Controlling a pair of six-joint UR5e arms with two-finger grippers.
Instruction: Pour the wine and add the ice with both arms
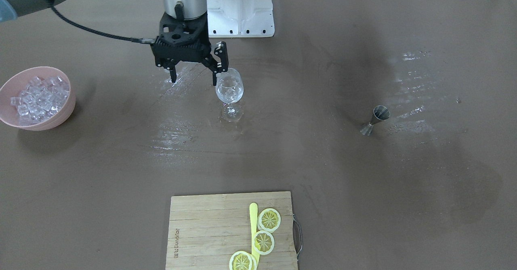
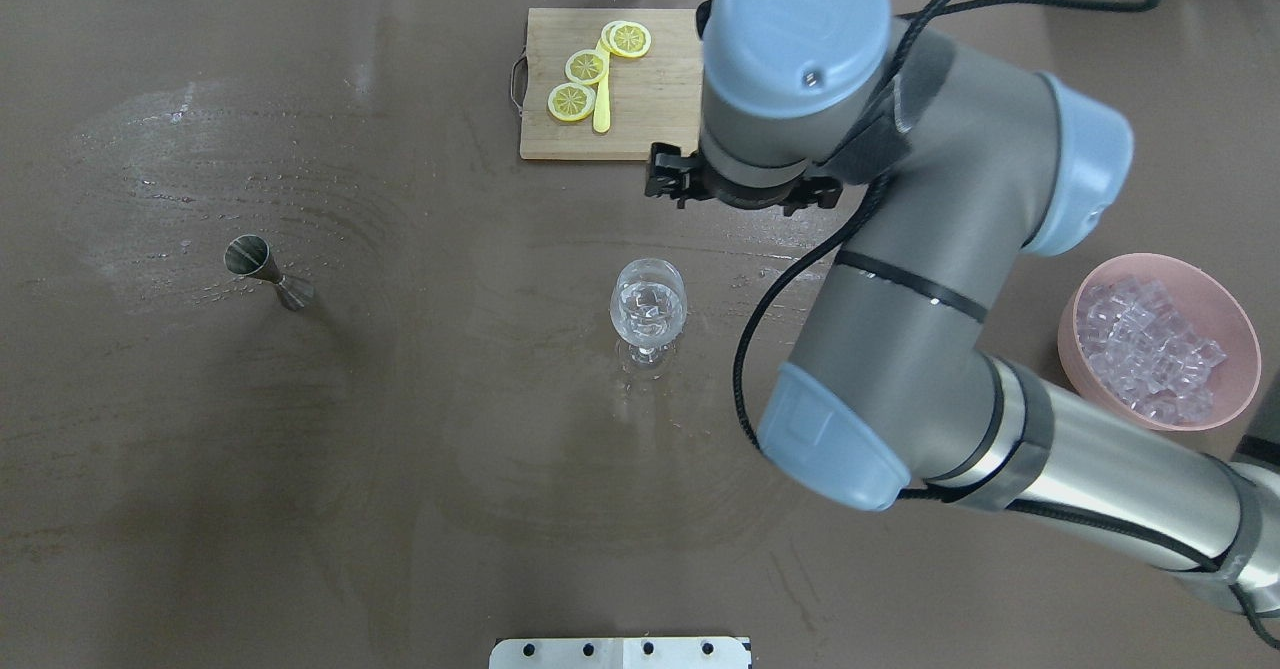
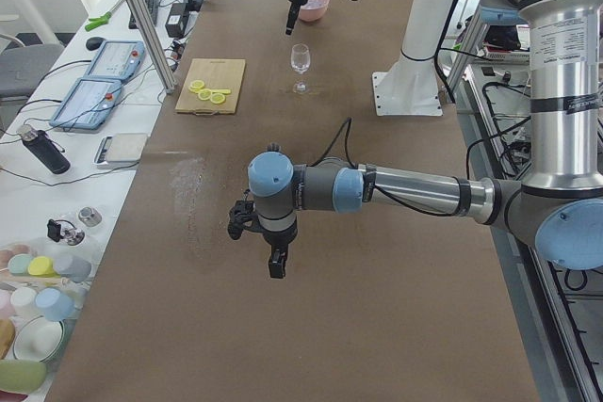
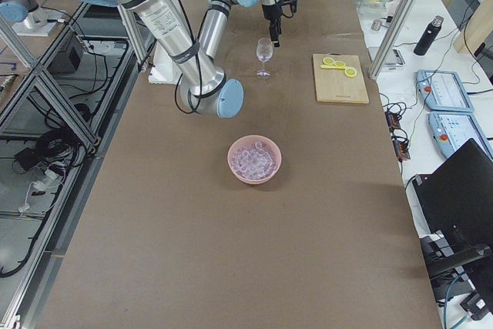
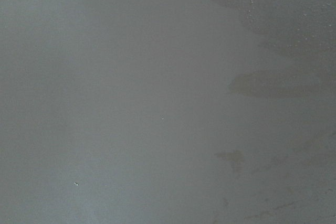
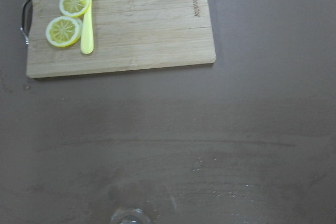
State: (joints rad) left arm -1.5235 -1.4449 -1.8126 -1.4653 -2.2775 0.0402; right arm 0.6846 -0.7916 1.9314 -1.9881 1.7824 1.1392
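A clear wine glass [image 1: 229,90] stands mid-table with a few ice cubes [image 2: 648,301] in its bowl. More ice [image 1: 38,96] fills a pink bowl [image 1: 68,104]. My right gripper [image 1: 194,81] hangs open and empty just beside the glass, on the bowl's side, with one finger [image 1: 220,60] close to the rim. In the overhead view the wrist hides it. My left gripper [image 3: 273,265] hovers over bare table far from the glass, and I cannot tell whether it is open or shut. The left wrist view shows only table. Wine is out of view.
A steel jigger [image 1: 375,118] stands alone on the side away from the bowl. A wooden cutting board [image 1: 202,229] with lemon slices [image 1: 269,220] and a yellow knife lies at the operators' edge. The white stand [image 1: 240,7] is behind the glass. Wet streaks mark the table.
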